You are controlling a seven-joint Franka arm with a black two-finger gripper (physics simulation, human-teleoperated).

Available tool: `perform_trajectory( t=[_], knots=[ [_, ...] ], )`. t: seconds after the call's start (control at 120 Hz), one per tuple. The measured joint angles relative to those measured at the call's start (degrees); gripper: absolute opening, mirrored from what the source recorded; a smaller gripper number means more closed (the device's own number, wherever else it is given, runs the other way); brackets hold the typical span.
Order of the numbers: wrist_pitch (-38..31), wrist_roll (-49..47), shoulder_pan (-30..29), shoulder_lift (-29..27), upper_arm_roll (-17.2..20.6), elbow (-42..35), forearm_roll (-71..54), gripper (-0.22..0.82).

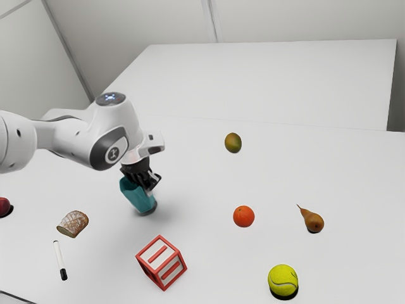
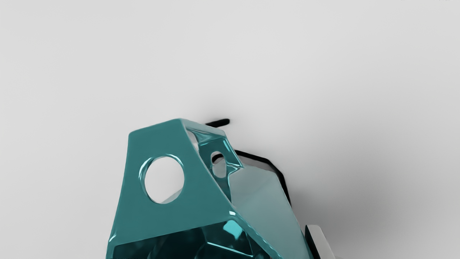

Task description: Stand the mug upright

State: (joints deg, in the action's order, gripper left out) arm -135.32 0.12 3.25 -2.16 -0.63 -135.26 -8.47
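Well, the teal mug tilts, base down, at the jaws; whether they're closed, I cannot tell.

We wear rounded white casings on our arm, a dark grey side cap with a pale round emblem, a blue-marked dark disc and a black gripper.
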Motion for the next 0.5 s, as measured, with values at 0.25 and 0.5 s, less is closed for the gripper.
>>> perform_trajectory(
  t=[0.25, 0.5],
  knots=[
    [-0.9, -1.8, -0.1, 0.8, 0.0, 0.0, -0.2, -0.15],
    [-1.1, -2.9, 0.0, 1.0, 0.0, 0.0, -0.1, -0.04]
  ],
)
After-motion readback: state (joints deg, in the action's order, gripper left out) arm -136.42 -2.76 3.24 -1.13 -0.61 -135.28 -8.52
